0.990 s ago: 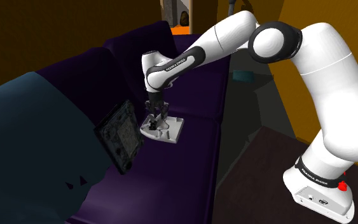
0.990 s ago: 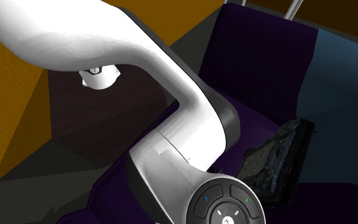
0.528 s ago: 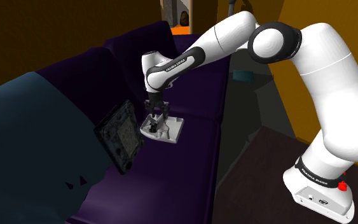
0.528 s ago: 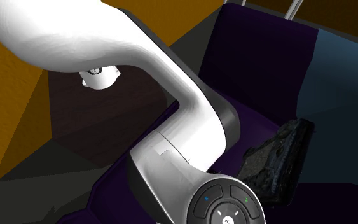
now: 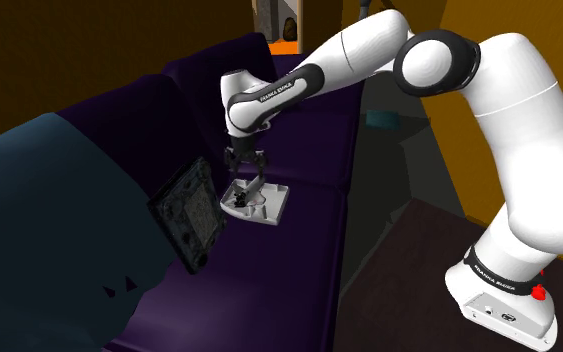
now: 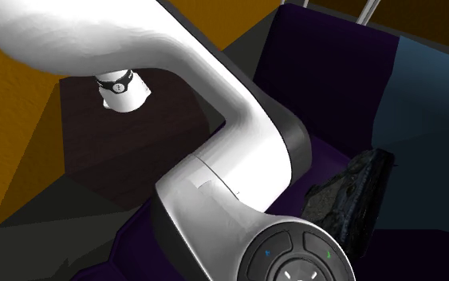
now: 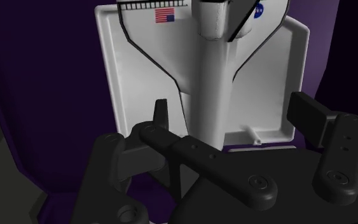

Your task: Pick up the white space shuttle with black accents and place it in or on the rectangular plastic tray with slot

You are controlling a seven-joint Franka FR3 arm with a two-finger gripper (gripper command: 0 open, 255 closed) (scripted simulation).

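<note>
The white space shuttle (image 7: 209,76) with black accents and a small flag mark lies flat on the white rectangular tray (image 7: 276,70). In the shoulder view the shuttle (image 5: 241,194) rests on the tray (image 5: 273,204), which sits on the purple sofa seat. My gripper (image 5: 249,178) hangs just above the shuttle's body. Its fingers (image 7: 161,114) stand wide apart on either side of the fuselage and touch nothing, so the gripper (image 7: 234,114) is open.
A dark patterned cushion (image 5: 187,214) leans against the sofa back just beside the tray, and appears again as the cushion (image 6: 356,199). A blue-grey cover (image 5: 49,200) drapes the sofa's left part. A small teal object (image 5: 381,118) lies on the floor beyond the sofa.
The fingers have gone from shut on the shuttle to wide apart, leaving it on the tray. The hand has risen slightly above it.
</note>
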